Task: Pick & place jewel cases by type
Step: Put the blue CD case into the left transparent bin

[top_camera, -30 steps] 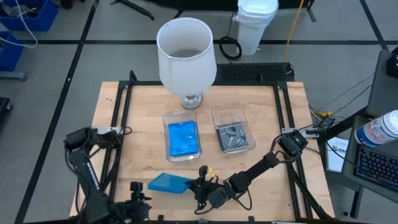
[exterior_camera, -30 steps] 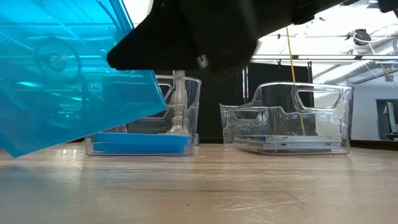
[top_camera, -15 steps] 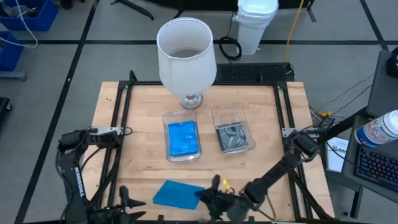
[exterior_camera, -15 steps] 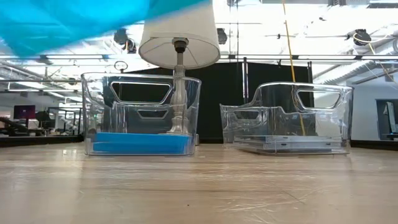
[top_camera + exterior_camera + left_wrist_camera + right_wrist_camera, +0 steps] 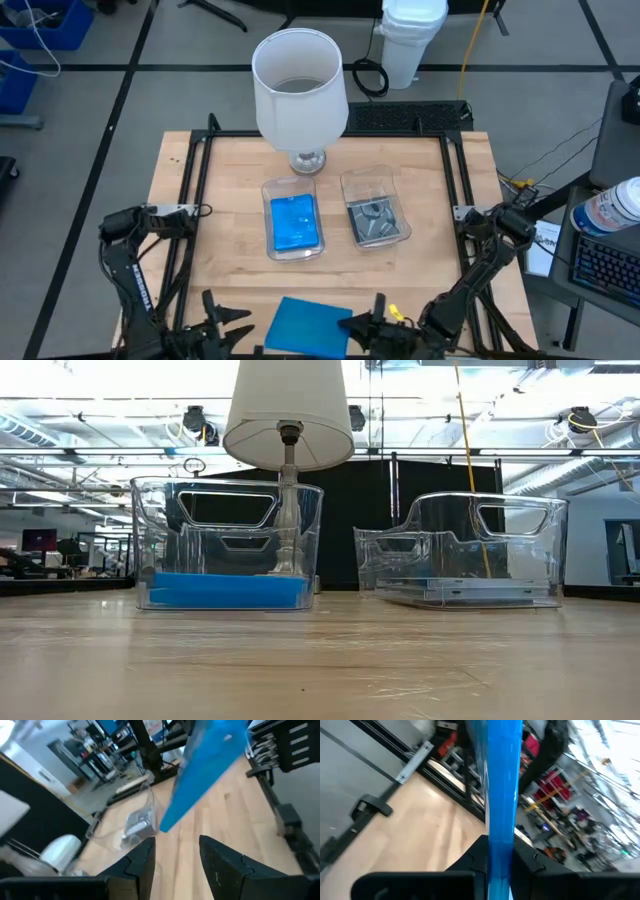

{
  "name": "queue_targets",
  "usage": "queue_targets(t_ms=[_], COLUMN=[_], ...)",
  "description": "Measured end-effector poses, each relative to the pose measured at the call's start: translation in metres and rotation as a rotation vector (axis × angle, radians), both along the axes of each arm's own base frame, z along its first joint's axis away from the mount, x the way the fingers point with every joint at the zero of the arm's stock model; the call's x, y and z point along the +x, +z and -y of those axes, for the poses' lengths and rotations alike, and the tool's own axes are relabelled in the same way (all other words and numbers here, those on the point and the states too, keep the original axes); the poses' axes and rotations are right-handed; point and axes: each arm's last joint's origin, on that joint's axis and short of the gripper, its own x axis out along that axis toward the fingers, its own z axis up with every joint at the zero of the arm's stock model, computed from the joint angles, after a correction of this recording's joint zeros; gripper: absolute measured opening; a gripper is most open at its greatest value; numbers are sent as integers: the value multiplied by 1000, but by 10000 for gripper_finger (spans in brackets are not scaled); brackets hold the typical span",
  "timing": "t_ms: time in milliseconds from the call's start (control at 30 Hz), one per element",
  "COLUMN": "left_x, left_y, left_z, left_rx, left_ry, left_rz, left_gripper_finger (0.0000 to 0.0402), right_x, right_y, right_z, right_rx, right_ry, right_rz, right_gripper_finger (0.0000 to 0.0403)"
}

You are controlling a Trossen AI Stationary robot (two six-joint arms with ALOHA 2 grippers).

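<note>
Overhead camera stares steeply down on the pale wooden table (image 5: 230,215). Low camera sits at tabletop level, close, facing the room; both catch the two clear plastic trays (image 5: 228,543). Wrist cameras peer forward along their fingers.

Except for the name TROSSEN on the left arm, no writing, label, brand or number can be read in any view (the bottle (image 5: 612,208) at the high view's right edge may carry a label, but it shows only as blur).
</note>
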Motion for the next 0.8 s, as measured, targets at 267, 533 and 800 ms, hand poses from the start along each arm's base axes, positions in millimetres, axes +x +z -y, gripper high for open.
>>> queue_targets(t_ms=[267,533,800], left_x=[40,67,81], left_y=[3,12,19], left_z=[-3,-3,6], left_rx=[180,285,227], left_ry=[-65,-69,-254], left_rz=[-126,-84,-129], left_gripper_finger=[241,374,379], right_x=[-15,-16,-15], right_y=[2,0,-1], right_z=[-6,-6,-7], right_rx=[-32,-29,-16], right_ry=[-93,-91,-46], right_rz=[22,14,-1], right_gripper_finger=[29,31,36])
